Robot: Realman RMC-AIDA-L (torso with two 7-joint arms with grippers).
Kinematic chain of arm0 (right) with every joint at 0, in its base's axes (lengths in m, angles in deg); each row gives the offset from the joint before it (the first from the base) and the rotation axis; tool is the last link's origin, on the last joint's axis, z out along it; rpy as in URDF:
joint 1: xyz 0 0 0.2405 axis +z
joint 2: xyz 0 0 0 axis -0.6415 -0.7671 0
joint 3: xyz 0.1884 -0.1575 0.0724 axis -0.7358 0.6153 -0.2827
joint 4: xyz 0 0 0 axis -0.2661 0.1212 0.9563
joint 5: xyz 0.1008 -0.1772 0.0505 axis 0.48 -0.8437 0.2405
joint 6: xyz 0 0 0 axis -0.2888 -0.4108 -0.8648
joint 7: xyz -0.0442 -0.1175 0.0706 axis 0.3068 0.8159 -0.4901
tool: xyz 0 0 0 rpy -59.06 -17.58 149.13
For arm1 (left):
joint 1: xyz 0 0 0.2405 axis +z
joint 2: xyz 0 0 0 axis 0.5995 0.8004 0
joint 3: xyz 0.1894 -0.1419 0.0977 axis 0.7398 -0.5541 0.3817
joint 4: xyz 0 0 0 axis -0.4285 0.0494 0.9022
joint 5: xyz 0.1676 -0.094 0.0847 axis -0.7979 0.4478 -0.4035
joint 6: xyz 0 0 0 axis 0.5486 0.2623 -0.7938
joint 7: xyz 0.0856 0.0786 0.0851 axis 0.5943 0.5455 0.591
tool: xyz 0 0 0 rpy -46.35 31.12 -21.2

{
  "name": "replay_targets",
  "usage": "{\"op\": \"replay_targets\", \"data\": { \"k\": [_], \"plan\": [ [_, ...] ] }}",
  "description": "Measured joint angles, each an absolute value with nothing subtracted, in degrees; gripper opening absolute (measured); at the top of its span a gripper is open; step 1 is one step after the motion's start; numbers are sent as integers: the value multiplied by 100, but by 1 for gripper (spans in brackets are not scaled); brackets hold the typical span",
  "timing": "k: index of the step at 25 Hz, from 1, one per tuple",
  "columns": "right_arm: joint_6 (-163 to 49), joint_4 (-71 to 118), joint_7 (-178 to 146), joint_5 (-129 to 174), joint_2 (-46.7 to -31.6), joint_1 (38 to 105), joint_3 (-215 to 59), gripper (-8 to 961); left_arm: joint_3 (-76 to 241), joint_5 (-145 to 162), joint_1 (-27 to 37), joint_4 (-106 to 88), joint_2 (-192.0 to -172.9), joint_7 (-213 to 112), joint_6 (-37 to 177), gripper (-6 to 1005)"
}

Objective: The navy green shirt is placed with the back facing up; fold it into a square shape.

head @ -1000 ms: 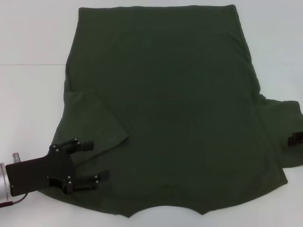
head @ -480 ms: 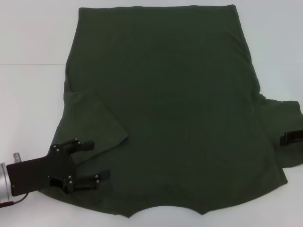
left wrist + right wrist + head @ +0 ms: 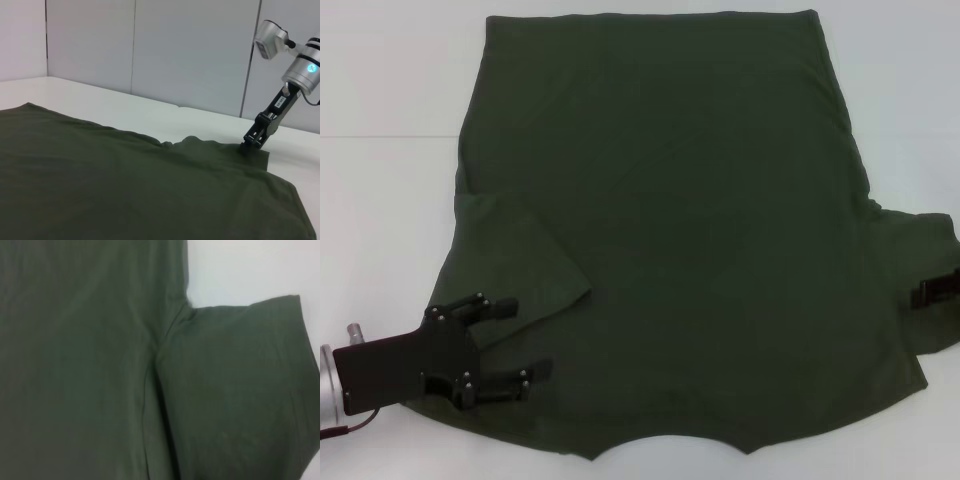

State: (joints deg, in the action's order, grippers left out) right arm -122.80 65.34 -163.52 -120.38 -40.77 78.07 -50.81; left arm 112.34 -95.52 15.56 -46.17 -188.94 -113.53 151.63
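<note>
White table surface (image 3: 380, 200): one, and it bears everything. Bare margin runs wide along my left side and shows thin beyond the far hem; on my right the bare strip is wide up by the hem and narrows out toward the sleeve.

Navy green shirt (image 3: 670, 220), plain dark olive, soft matte fabric: one, lying flat, filling most of the middle of the table. Straight hem at the far edge, curved neck opening at the near edge, close to me. Left sleeve is folded inward over the body, making a diagonal flap. Right sleeve lies spread outward, flat, its cuff edge near the view's right border. Body side edges slant outward from hem to shoulders.

Left gripper (image 3: 525, 342), black, on a flat black plate: one, low over the near left shoulder, just beside the folded sleeve. My two fingers there stand spread apart, nothing between them.

Right gripper (image 3: 254, 142), black, slim, below a silver wrist: one, tip down on the spread right sleeve near its cuff. I cannot tell whether those fingers pinch the fabric.
</note>
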Motion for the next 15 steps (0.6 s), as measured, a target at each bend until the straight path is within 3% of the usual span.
{"op": "replay_targets", "data": {
  "k": [2, 15],
  "plan": [
    [-12264, 6534, -16377, -12040, -4077, 7806, -4996, 862, 11234, -9552, 1553, -4617, -18894, -11354, 15163, 918],
    [-12250, 6543, -16384, -12045, -4069, 7809, -4940, 337, 11225, -9529, 1533, -4618, -18872, -11425, 15150, 918]
  ]
}}
